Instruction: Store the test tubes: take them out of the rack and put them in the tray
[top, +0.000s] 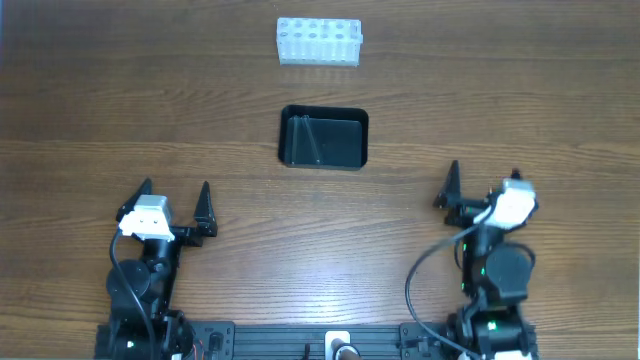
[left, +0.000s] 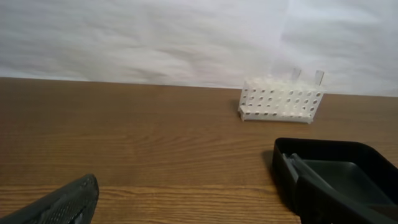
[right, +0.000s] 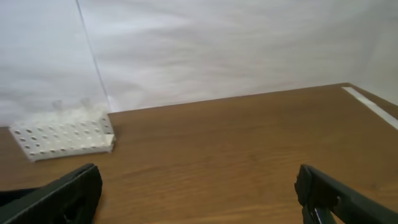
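A white perforated rack stands at the far middle of the table, also seen in the left wrist view and the right wrist view. Two clear test tubes poke up from one end of it. The black tray sits just in front of the rack; a faint clear streak lies inside it, and I cannot tell if that is a tube. My left gripper is open near the front left, well short of the tray. My right gripper is open at the front right, holding nothing.
The wooden table stretches wide on both sides of the rack and tray. A white backdrop rises behind the table's far edge. A pale strip marks the table's right side.
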